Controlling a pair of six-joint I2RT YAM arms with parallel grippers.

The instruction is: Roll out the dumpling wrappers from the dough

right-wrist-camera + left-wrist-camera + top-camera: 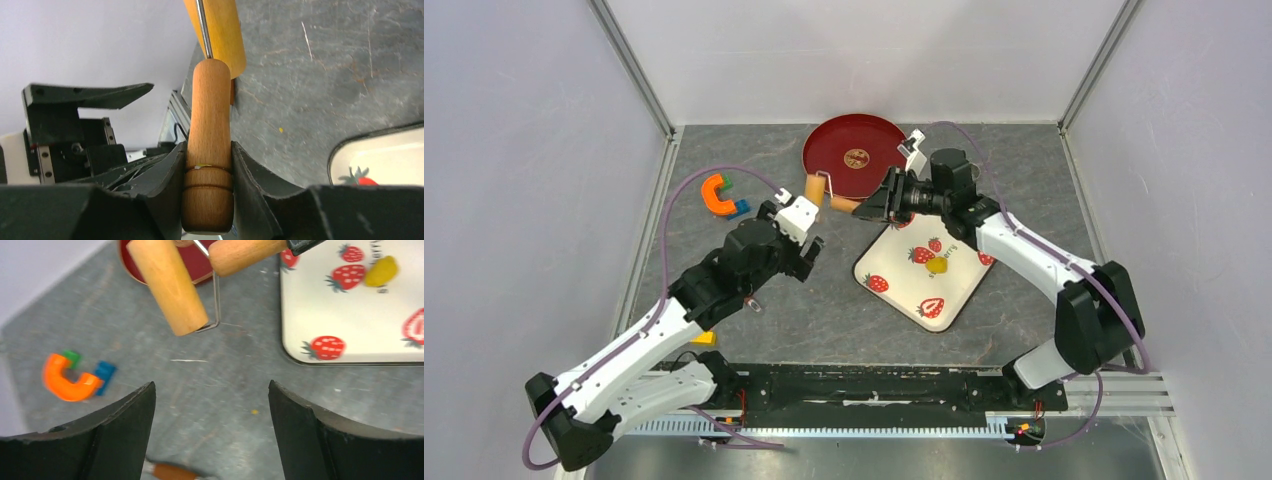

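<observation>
Grey table [225, 385], white walls [524, 150]. On strawberry tray [325, 305]: dough [381, 271] — small yellow lump, likely soft, light, tacky; press from above, don't pinch. Handle of roller [167, 287] clenched in right fingers [255, 180]; left fingers [120, 425] released, empty.

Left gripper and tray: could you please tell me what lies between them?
Bare table, with one tiny yellow speck, as the left wrist view shows.
</observation>
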